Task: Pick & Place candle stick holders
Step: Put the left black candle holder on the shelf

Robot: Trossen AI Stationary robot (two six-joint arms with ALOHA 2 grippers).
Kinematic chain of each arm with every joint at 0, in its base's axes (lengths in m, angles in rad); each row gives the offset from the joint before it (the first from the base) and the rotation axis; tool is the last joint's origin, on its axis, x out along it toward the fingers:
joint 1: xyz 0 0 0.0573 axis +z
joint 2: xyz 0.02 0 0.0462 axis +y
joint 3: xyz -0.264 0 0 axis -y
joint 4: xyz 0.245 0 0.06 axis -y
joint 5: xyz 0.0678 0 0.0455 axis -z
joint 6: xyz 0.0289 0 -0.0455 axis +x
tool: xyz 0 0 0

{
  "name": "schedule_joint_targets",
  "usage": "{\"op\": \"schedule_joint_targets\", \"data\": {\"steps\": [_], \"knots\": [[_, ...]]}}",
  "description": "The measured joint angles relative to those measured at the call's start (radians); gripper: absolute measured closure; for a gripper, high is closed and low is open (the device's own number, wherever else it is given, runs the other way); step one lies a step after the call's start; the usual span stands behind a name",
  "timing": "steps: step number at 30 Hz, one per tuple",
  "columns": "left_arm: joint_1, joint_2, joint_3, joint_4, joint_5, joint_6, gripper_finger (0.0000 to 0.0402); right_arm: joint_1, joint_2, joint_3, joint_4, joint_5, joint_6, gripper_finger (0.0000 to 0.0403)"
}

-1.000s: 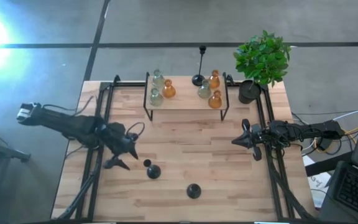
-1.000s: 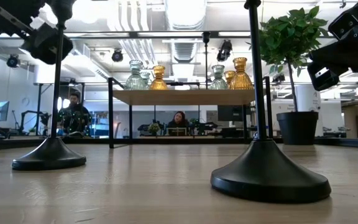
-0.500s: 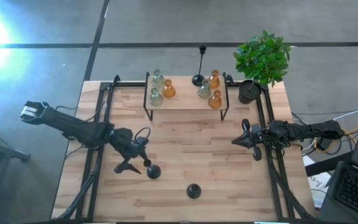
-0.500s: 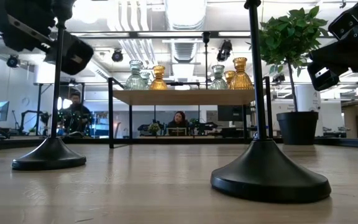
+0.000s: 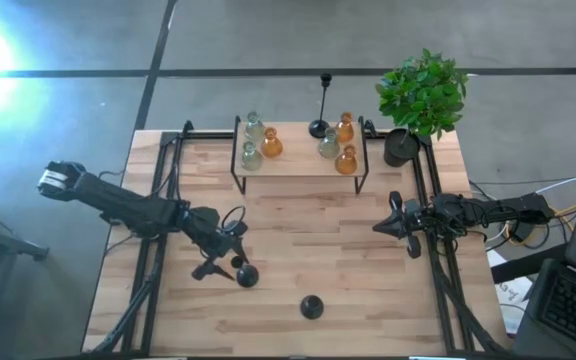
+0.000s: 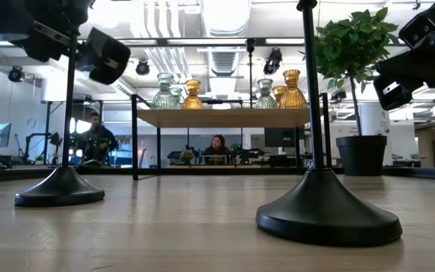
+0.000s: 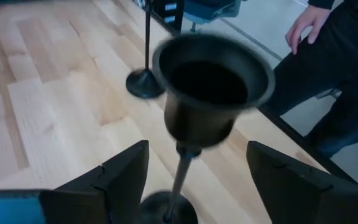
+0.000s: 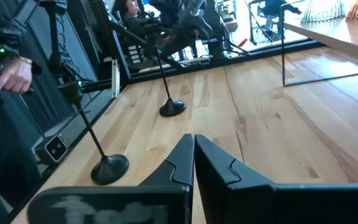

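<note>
Nearby, second black holder (image 5: 311, 307), wooden shelf (image 5: 298, 163), potted plant (image 5: 420, 98)

From my remote seat this looks like a robotics lab in an open office hall. Beyond the wooden surface (image 6: 217, 227) I see exposed ceiling ducts (image 6: 174, 23), spotlights (image 6: 272, 59) and people seated at desks (image 6: 219, 146). Bare concrete floor (image 5: 268, 35) surrounds the rig, with a laptop (image 5: 568, 300) and cables (image 5: 528, 235) beside it.
</note>
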Motion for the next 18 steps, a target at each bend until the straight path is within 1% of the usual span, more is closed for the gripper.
{"op": "schedule_joint_targets", "data": {"steps": [4,9,18], "knots": [[0.001,0.011,0.0,0.02,0.0,0.008,0.0156,0.0,0.0,0.0,0.0,0.0,0.0,0.0394],[0.001,0.013,0.0,0.026,0.0,0.009,0.0206,0.0,0.0,0.0,0.0,0.0,0.0,0.0394],[0.002,0.016,0.0,0.042,-0.057,0.003,0.0291,0.0,0.0,0.0,0.0,0.0,0.0,0.0394]]}}
